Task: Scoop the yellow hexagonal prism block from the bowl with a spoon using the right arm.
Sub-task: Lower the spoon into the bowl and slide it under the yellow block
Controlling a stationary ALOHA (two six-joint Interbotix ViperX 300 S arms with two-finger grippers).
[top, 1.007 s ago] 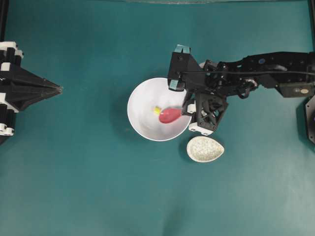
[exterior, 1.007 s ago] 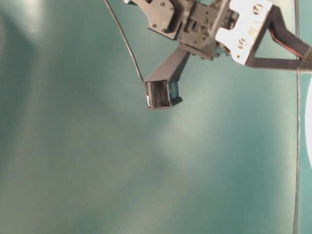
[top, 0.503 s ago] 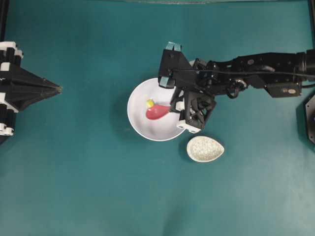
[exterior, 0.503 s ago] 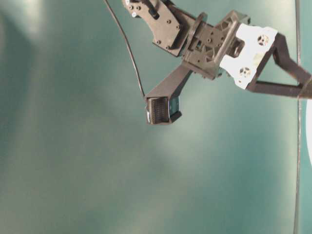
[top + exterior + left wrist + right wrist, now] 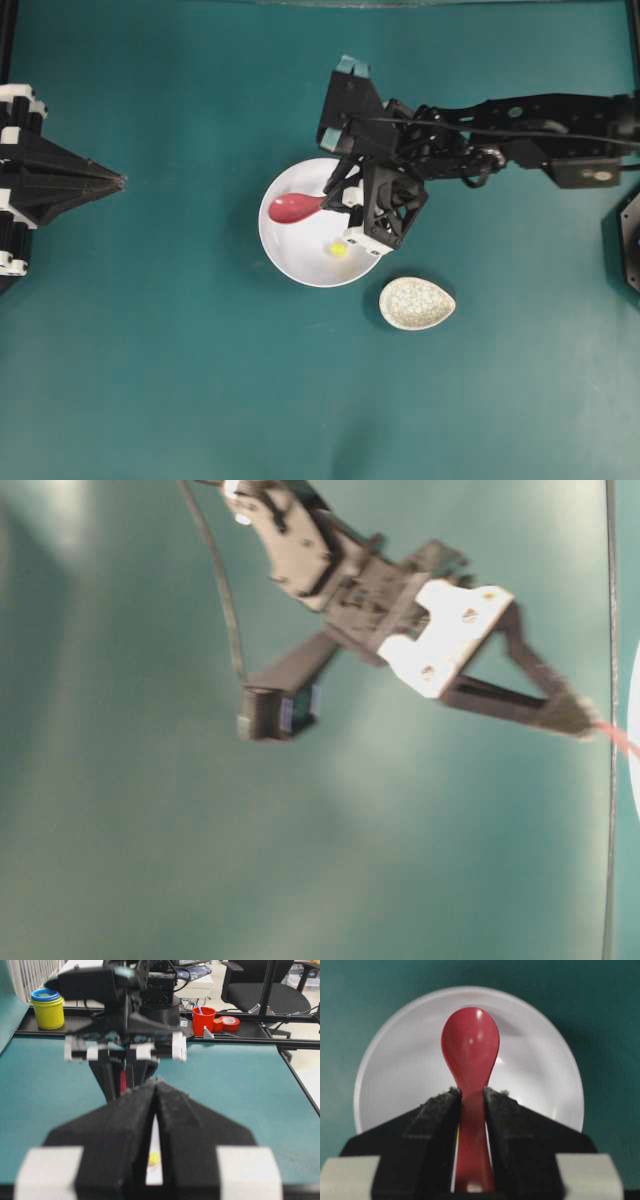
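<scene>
I'm holding the spoon (image 5: 470, 1042) by its handle in the right end effector (image 5: 471, 1105), scoop empty. The yellow hexagonal prism block (image 5: 338, 248) is sitting loose in the bowl (image 5: 290, 262); it's probably light and skittery on that slick spoon. Left end effector (image 5: 156, 1091) is parked, pinched closed.

right gripper (image 5: 472, 1105) clamping the spoon (image 5: 470, 1050) by its handle, empty scoop over the white bowl (image 5: 395, 1075).

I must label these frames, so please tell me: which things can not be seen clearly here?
- Yellow block: the right wrist view hides it behind the right claw gripping the red spoon.
- White bowl: the table-level view's right edge cuts it off.
- Left claw: blurred in its own wrist view.
</scene>
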